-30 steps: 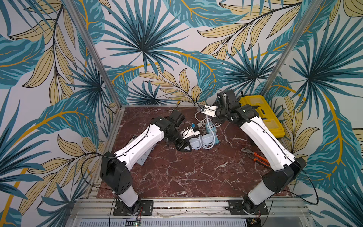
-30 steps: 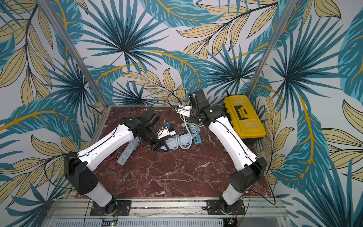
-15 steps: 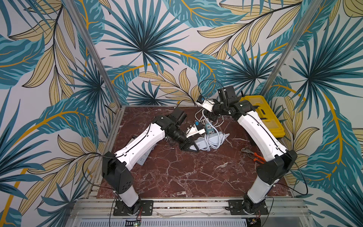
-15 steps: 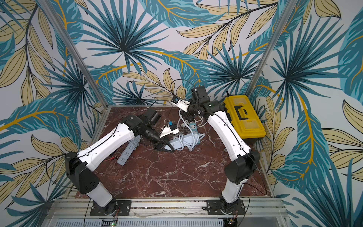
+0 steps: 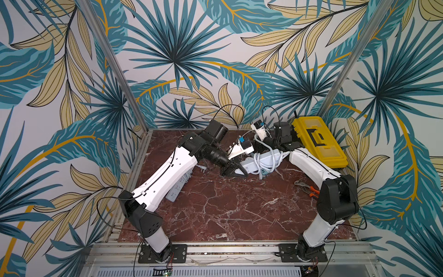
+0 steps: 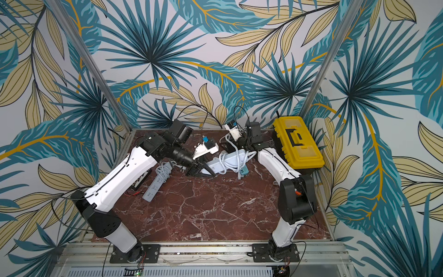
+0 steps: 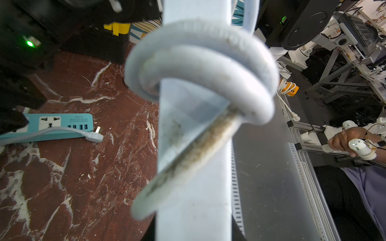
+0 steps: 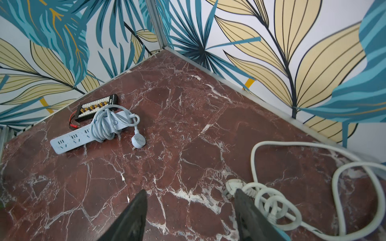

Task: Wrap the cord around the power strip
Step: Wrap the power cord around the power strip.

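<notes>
We see the left hand (image 5: 236, 169) gripping one end of the power strip (image 5: 266, 160), bracing it over the counter (image 5: 227, 211) so the wrapped cord (image 7: 208, 68) cannot slip. The right hand (image 8: 190, 195) stands open and empty beside the loose tail.

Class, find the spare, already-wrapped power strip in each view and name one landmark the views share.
In a top view: spare power strip mostly hidden under the left arm.
In a top view: it lies clear beside that arm.
Left wrist: absent.
Right wrist: it lies beside a black connector board.
Shared landmark: red marble table.
</notes>
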Available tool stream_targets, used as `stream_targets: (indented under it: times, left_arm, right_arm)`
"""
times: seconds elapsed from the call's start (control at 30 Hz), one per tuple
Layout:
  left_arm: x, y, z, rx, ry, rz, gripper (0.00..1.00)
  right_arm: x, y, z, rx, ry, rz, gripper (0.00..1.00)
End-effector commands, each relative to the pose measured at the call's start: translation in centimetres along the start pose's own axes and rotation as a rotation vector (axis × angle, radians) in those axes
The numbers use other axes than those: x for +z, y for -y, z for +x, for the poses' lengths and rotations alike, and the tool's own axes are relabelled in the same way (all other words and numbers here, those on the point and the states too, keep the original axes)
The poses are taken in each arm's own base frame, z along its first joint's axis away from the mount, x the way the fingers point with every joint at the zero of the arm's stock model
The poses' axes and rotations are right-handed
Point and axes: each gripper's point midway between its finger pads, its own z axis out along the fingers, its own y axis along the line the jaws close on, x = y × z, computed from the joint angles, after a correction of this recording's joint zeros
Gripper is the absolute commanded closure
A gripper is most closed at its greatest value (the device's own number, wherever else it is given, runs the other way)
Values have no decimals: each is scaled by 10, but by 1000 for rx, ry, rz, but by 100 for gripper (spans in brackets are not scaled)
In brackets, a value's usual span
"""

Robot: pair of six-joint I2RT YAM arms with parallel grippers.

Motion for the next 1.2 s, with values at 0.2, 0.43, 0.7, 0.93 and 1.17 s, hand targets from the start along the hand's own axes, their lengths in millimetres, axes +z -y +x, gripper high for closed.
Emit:
stream_targets:
  times: [0.2,0.43,0.7,0.93,1.17]
  left_arm:
    - [-28,16,-59,87,156,-56,100]
    - [-60,-29,-86,-27,315,-218,100]
    - [-140,-104,-114,-193,691,-486,100]
    - [-163,-188,-37,-208,432,-1000,100]
    - [-115,-224,83,-231,-134,-1088,100]
  right_arm:
    - [12,32,29,164,126,133,30]
    - [31,26,57,217,66,193,71]
    - [4,-46,79,34,-176,219,90]
    - [-55,-78,85,-189,-307,308,97]
    - [-113,-85,25,-599,-287,456,100]
